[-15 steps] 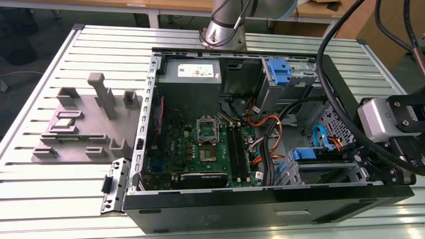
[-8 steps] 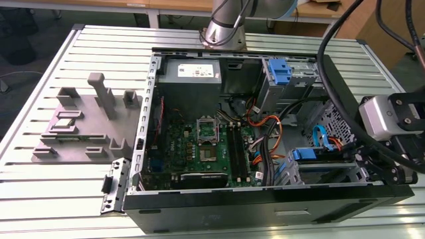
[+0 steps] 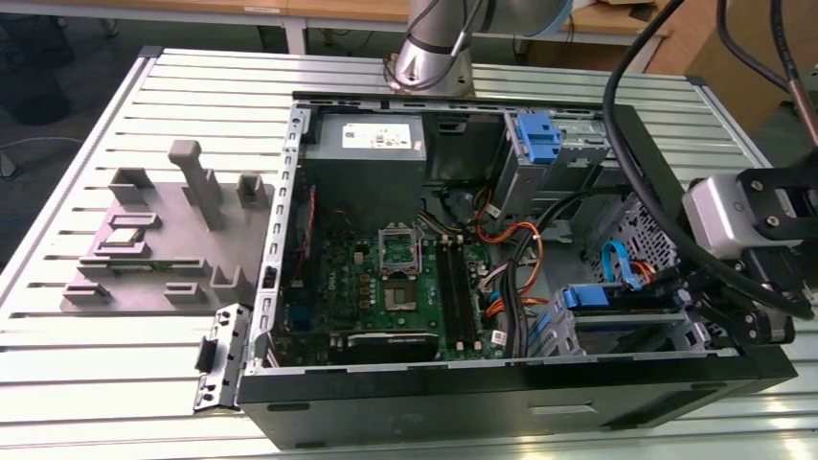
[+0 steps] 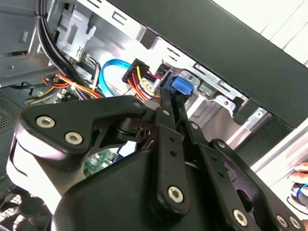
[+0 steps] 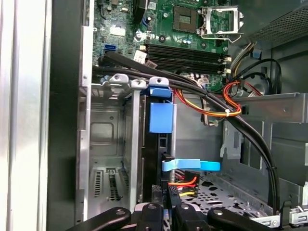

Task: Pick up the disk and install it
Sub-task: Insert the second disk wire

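1. Black gripper links sit closest to the camera in both wrist views, and the gripper (image 4: 166, 96) points down into the open computer case (image 3: 511, 398).
2. Its two thin fingers (image 4: 168, 108) are pressed close together beside a slim dark edge with a blue piece at its end. I think this is the disk (image 5: 160, 117), seen edge-on, and the fingers look shut at its end.
3. The disk stands upright right in front of the fingertips, inside the silver drive cage (image 5: 103, 144) at the corner of the case.
4. Just past the fingertips is a plug with red, yellow and black wires (image 4: 137, 72), with a light blue flat cable (image 5: 190, 165) beside it.
5. Farther from the fingers lies the green motherboard (image 3: 383, 287).
6. My guess is the job is far along: the disk is picked up and already in the cage. I cannot tell if it is pushed all the way in, but the fingers have let go.
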`<state>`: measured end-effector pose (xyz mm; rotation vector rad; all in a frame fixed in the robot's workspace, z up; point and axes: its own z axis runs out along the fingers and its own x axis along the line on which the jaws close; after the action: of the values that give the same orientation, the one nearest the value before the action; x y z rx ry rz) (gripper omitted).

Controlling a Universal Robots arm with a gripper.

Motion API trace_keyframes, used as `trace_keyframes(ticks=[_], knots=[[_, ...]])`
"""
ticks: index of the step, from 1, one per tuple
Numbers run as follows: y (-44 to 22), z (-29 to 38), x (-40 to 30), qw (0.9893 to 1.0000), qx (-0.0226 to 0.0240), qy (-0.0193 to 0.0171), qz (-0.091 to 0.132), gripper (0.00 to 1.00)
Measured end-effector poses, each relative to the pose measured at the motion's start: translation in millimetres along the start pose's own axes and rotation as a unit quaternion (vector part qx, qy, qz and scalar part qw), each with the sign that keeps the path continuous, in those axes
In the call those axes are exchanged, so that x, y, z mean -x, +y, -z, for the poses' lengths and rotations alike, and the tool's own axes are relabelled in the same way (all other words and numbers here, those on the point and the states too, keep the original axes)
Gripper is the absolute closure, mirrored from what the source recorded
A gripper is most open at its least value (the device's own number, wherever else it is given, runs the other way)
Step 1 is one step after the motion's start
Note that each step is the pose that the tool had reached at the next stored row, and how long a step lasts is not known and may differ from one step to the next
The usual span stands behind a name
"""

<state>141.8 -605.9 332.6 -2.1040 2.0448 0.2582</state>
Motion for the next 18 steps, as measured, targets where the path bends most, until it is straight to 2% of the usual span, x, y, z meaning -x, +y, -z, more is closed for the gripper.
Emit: trace_keyframes(ticks=[5,6,8,10,11,15,16,17,18], knots=[[1.2,-2.2,5.9,1.0000,-0.0001,0.0004,0.000,0.84],[1.2,-2.6,6.8,1.0000,-0.0001,0.0023,0.000,0.84],[1.1,-3.1,8.1,0.9999,0.0002,0.0114,0.000,0.84],[1.1,-3.6,9.6,0.9997,0.0006,0.0239,0.000,0.84],[1.1,-3.7,10.4,0.9996,0.0007,0.0270,0.000,0.84],[0.9,-5.7,17.9,0.9994,0.0009,0.0341,0.000,0.84],[0.8,-6.1,19.3,0.9993,0.0010,0.0379,0.000,0.84],[0.8,-6.4,20.2,0.9990,0.0012,0.0441,0.000,0.84],[0.8,-6.6,20.8,0.9986,0.0014,0.0522,0.001,0.84]])
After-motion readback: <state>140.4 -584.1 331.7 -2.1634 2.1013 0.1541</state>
